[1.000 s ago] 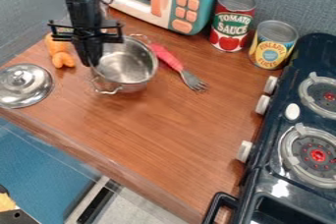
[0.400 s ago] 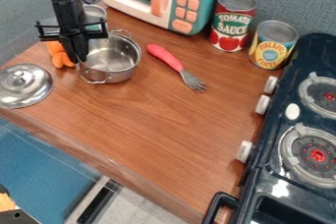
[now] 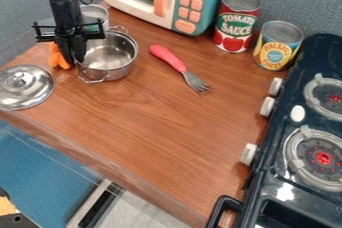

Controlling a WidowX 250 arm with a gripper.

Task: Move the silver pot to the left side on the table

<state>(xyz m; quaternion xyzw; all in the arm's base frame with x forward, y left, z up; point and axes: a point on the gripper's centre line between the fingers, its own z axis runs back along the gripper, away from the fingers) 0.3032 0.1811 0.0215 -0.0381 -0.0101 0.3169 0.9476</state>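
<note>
as 1 pot (image 3: 112,58) sits, w/ 1 pincer (image 3: 76,60)

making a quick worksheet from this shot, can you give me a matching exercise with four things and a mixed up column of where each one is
Things
1. silver pot
2. silver lid
3. fork
4. red-labelled can

Places
A. between the toy microwave and the blue-and-yellow can
B. right at the gripper
C. at the picture's left edge
D. lying between the pot and the stove

Pairs: 1-B, 2-C, 3-D, 4-A
</note>
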